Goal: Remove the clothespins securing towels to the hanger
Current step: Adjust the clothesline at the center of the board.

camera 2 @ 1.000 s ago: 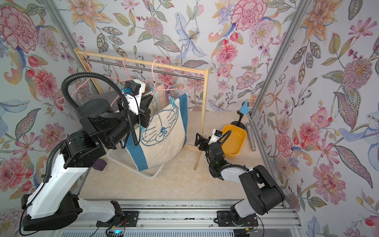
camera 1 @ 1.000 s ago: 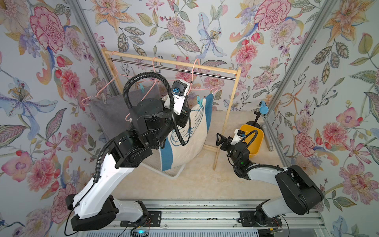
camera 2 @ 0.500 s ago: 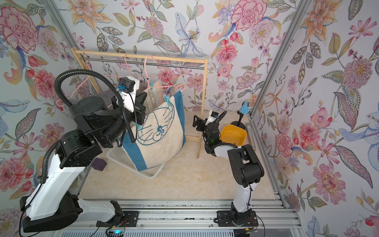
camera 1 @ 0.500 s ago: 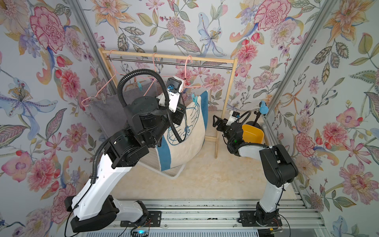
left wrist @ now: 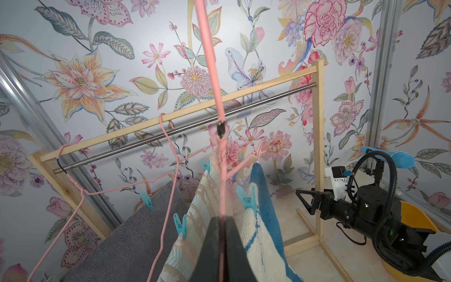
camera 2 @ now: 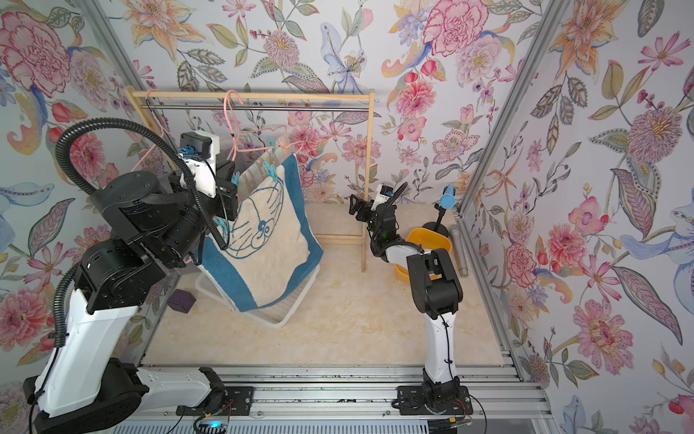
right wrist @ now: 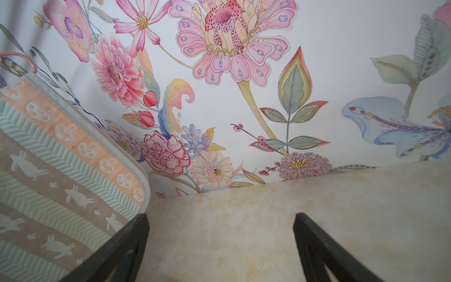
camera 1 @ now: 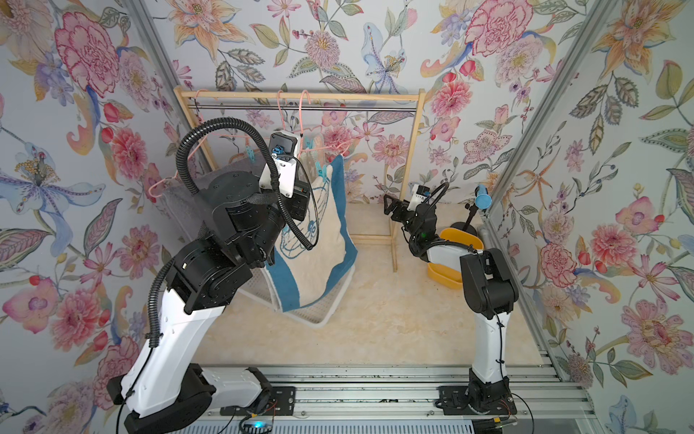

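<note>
Your right gripper (camera 1: 388, 207) has swung up from the yellow bin (camera 1: 456, 236) toward the rack (camera 1: 356, 96), jaws wide and empty. Your left gripper (left wrist: 223, 221) stays clamped on the pink hanger (left wrist: 220, 158). Teal clothespins (left wrist: 246, 199) still pin the towels (left wrist: 263, 219), so unclipping can begin.
</note>
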Robot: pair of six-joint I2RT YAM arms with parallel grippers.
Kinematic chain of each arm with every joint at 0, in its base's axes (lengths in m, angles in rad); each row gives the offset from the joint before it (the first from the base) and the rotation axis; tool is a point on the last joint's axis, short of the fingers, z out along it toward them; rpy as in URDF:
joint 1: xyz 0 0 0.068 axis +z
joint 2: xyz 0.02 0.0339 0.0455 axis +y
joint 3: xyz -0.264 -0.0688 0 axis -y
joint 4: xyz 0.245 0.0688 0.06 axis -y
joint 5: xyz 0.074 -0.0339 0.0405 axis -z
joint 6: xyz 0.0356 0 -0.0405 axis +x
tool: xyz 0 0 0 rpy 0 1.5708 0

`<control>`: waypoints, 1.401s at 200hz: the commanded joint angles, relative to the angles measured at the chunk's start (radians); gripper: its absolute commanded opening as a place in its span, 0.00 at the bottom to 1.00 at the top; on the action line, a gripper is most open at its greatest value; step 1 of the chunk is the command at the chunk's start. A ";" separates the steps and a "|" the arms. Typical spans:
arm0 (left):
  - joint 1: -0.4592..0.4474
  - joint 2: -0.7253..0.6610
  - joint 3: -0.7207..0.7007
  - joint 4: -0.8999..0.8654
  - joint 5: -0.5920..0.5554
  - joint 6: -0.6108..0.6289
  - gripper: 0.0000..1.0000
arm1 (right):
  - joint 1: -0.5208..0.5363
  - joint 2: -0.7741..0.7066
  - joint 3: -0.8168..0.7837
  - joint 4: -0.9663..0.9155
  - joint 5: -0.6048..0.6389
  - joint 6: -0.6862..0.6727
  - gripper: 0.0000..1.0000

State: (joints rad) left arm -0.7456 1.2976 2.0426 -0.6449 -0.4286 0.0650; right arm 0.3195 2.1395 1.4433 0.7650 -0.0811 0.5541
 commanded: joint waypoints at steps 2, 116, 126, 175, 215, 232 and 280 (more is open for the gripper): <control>0.017 -0.013 0.050 -0.007 -0.060 0.016 0.00 | -0.029 0.005 0.039 -0.030 -0.084 0.002 0.96; 0.254 -0.091 -0.273 0.177 0.137 -0.014 0.00 | 0.202 -0.528 -0.507 -0.317 0.000 -0.074 1.00; 0.264 -0.101 -0.306 0.192 0.145 -0.016 0.00 | 0.255 -0.562 -0.549 -0.339 0.049 -0.050 1.00; 0.304 -0.140 -0.416 0.252 0.175 -0.031 0.00 | 0.437 -0.564 -0.542 -0.523 0.134 0.092 0.96; 0.322 -0.159 -0.464 0.274 0.180 -0.036 0.00 | 0.519 -0.490 -0.488 -0.578 0.138 0.127 0.99; 0.324 -0.160 -0.472 0.282 0.184 -0.045 0.00 | 0.546 -0.425 -0.419 -0.652 0.154 0.142 0.93; 0.325 -0.168 -0.489 0.298 0.191 -0.048 0.00 | 0.570 -0.289 -0.246 -0.782 0.173 0.163 0.87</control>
State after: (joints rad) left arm -0.4316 1.1515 1.5589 -0.4183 -0.2562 0.0372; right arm 0.8845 1.8091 1.1023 0.1043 0.0433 0.6903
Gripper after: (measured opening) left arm 0.062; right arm 0.890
